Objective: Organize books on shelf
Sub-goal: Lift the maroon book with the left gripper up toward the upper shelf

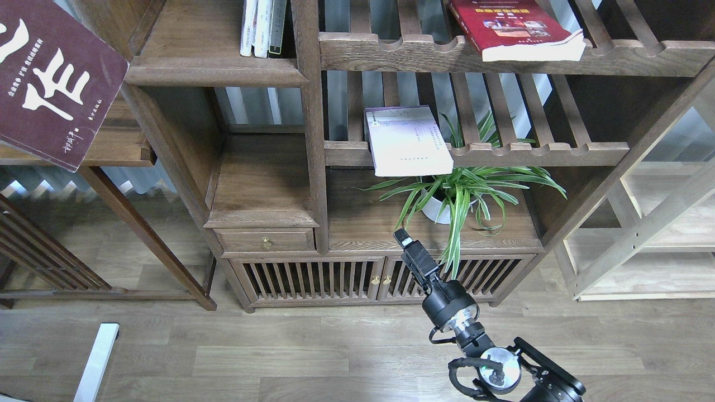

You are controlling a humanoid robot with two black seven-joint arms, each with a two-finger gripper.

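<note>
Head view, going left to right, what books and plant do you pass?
Maroon book → upright white books → pale book → plant → red book.

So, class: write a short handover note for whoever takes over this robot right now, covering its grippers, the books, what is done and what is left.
Left gripper: out of view.
Right gripper: low by the plant, holding nothing; too end-on to tell open or shut.
Maroon book: tilted at top left, its far end out of frame; what holds it is not visible.
Red book: flat on the top slatted rack.
Pale book: flat on the middle slatted rack, overhanging.
Shelf: holds only a few upright books.
Left: all three books to shelve.
</note>
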